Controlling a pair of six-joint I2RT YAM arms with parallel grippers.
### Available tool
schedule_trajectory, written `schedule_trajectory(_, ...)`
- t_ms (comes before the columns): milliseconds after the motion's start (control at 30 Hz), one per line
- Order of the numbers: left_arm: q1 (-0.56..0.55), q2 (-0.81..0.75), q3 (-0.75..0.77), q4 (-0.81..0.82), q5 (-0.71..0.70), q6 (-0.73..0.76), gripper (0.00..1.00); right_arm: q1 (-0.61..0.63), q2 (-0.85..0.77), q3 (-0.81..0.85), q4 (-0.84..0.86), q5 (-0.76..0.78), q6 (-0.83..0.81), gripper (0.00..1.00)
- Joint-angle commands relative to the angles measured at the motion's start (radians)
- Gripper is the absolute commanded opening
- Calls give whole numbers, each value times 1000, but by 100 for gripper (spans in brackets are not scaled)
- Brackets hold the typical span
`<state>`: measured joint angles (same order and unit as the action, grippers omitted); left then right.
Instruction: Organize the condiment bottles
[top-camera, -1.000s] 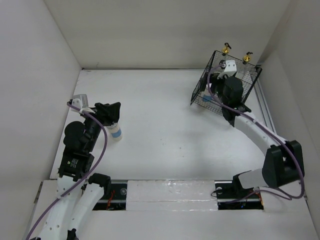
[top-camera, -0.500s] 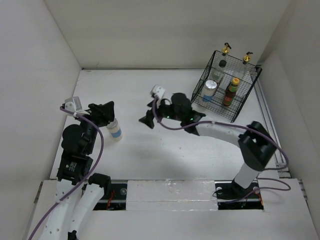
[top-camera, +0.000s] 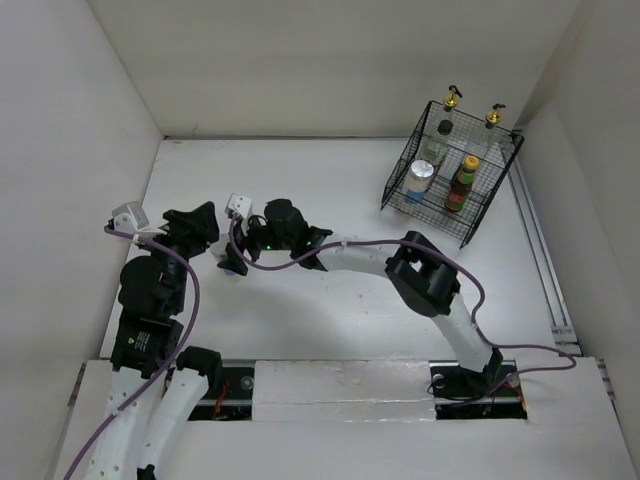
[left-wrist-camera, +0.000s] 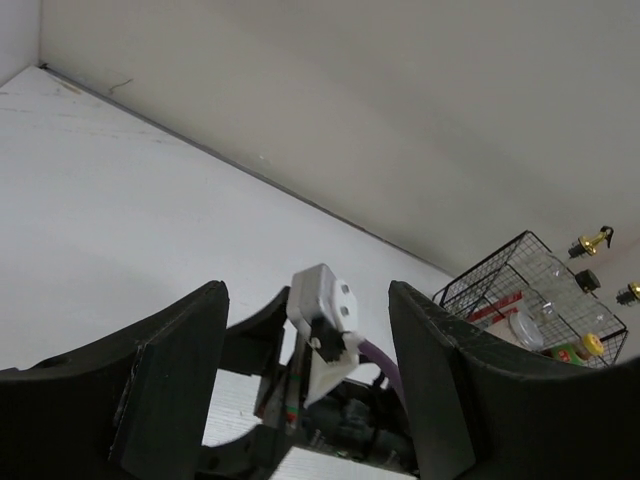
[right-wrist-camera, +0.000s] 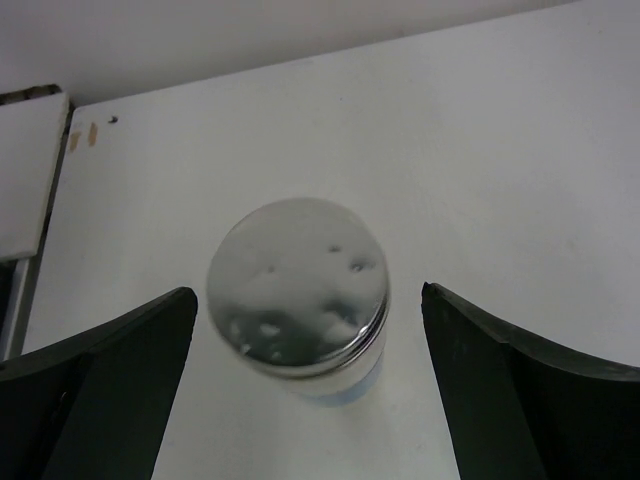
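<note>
Left-centre of worktop (top-camera: 330, 180): my right arm reaches right across from its base at the near right. Its elbow is bent about mid-worktop and the forearm runs leftward. The right gripper (top-camera: 231, 256) ends just beside the left gripper (top-camera: 205, 228).
Right jaws: wide apart. Both fingers (right-wrist-camera: 110, 390) flank the white bottle (right-wrist-camera: 298, 300), with bare worktop showing on each side. No contact, nothing gripped.
White bottle: upright on the worktop, silver lid up, with a sliver of blue label below the lid. It stands about midway between the right jaws.
Left arm: folded above its base at the near left, wrist aimed toward the worktop's middle.
Left jaws: open, empty. From the left wrist I see the right arm's white wrist camera (left-wrist-camera: 322, 310) in the gap between them.
Top view only: shows the full reach of the right arm. The white bottle is hidden under the right gripper.
Right wrist view only: shows the lid and the clearances beside it.
Wire basket (top-camera: 398, 185): far right corner, well apart from both grippers. It holds the tall clear bottles (top-camera: 452, 99) with gold pourers, a second silver-lidded bottle (top-camera: 420, 178), a dark red-labelled bottle (top-camera: 460, 190) and a black-capped bottle (top-camera: 444, 128).
</note>
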<state>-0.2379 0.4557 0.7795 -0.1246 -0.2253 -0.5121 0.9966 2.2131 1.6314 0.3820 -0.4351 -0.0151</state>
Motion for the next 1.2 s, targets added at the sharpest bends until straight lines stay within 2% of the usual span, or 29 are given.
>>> schedule_trajectory(0, 6, -6, 24, 28, 3, 0, 61, 4, 78, 137, 8, 15, 0, 100)
schedule_trajectory(67, 6, -6, 24, 39, 13, 9, 61, 13, 118, 188, 17, 15, 26, 100)
schedule_trajectory(133, 6, -6, 24, 39, 14, 9, 61, 13, 148, 237, 35, 15, 70, 83)
schedule_trajectory(200, 6, -6, 24, 39, 23, 9, 61, 13, 157, 237, 78, 24, 95, 69)
schedule_trajectory(233, 6, -6, 24, 39, 23, 18, 61, 13, 113, 191, 104, 24, 118, 62)
schedule_trajectory(333, 6, -6, 24, 39, 33, 18, 61, 2, -2, 11, 302, 38, 167, 57)
schedule_trajectory(400, 6, -6, 24, 39, 46, 18, 61, -47, -151, -80, 439, 24, 234, 55)
schedule_trajectory(500, 6, -6, 14, 48, 67, 27, 61, -108, -375, -266, 538, 12, 303, 55)
schedule_trajectory(567, 6, 3, 4, 62, 102, 37, 63, -186, -494, -396, 538, 45, 303, 55)
schedule_trajectory(700, 6, 32, -5, 82, 179, 49, 66, -343, -845, -588, 384, 165, 275, 55)
schedule_trajectory(867, 6, 93, 4, 91, 268, 58, 67, -531, -1156, -742, 77, 489, 215, 55)
schedule_trajectory(933, 6, 93, 4, 100, 277, 58, 67, -581, -1242, -762, -1, 556, 193, 54)
schedule_trajectory(1000, 6, 104, 4, 100, 287, 58, 68, -666, -1267, -774, -89, 582, 193, 54)
schedule_trajectory(1167, 6, 113, 4, 100, 287, 58, 68, -791, -1251, -795, -137, 582, 202, 54)
